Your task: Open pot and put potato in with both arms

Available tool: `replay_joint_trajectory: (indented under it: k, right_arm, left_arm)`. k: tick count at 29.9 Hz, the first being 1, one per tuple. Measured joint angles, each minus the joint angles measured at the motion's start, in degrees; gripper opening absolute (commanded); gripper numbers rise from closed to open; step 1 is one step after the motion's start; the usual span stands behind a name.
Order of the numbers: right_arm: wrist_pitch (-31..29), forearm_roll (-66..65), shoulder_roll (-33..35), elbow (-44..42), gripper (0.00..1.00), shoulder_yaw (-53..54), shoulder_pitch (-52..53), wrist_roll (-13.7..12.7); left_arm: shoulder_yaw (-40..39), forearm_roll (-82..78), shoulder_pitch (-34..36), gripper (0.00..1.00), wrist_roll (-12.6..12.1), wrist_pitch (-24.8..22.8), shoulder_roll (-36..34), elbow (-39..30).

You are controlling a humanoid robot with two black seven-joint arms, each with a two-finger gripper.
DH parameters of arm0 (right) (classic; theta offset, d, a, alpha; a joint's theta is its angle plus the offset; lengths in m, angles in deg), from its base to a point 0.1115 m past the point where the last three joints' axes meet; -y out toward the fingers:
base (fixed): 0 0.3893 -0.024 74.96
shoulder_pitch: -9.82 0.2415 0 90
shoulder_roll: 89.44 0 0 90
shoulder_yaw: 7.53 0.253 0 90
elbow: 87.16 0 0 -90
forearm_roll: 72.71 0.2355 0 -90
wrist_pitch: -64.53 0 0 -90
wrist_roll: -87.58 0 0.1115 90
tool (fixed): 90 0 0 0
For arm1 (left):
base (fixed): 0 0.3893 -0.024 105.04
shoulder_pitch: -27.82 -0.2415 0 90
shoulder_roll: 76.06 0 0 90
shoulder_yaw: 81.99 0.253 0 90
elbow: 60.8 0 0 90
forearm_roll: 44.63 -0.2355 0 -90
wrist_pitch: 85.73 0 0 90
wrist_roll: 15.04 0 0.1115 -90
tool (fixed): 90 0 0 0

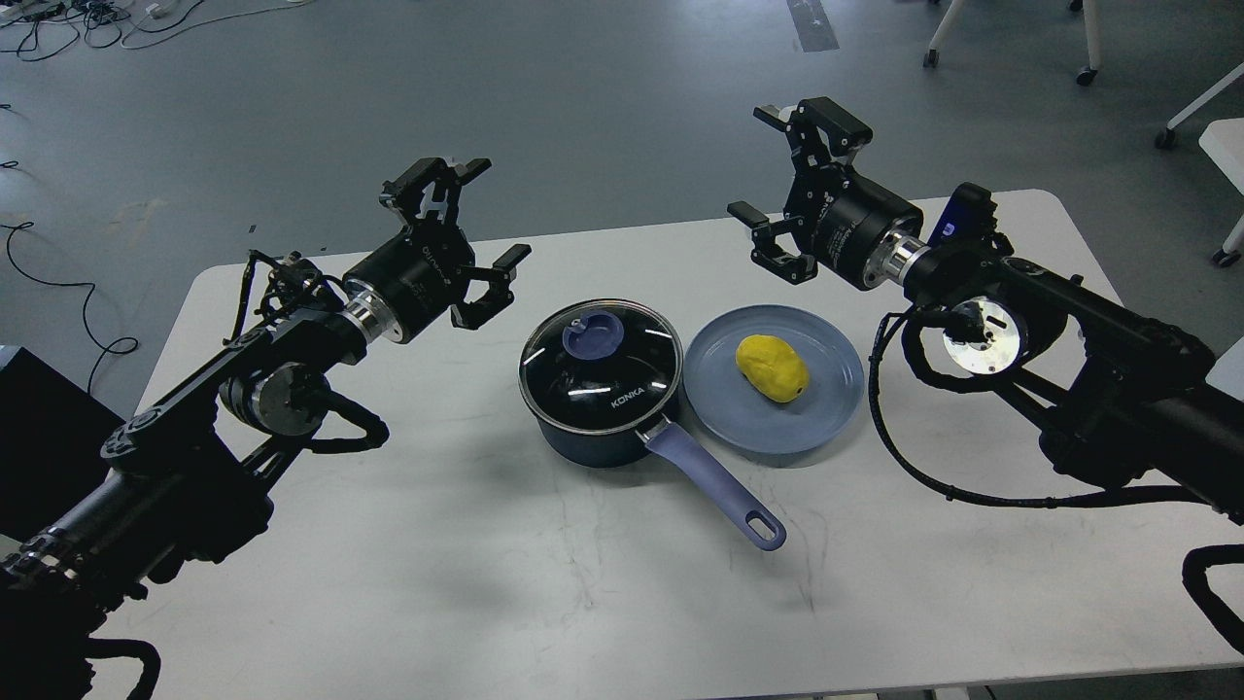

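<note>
One round glass-lidded pot point(600, 384), lumpy yellow potato point(772, 367), flat plate point(836, 389)

The dark navy pot point(595, 413) sits upright mid-counter with its glass KONKA lid point(600, 365) on, lavender handle point(714, 483) pointing toward the near right. Just beside it to the right, the lumpy yellow potato point(772, 368) lies on a light-blue plate point(836, 413).

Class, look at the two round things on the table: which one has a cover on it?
The pot: a glass lid marked KONKA sits on it. The plate beside it is uncovered, holding only the potato.
</note>
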Motion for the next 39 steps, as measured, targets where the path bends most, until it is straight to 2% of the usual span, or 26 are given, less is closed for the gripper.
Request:
replay_joint_trajectory:
  k: [39]
  right_arm:
    - [0.09, -3.13, -0.69, -2.71, 1.0, -2.55, 4.73, -0.02]
  left_arm:
    - [-1.66, 0.07, -1.39, 0.99, 0.22, -0.29, -1.1, -0.29]
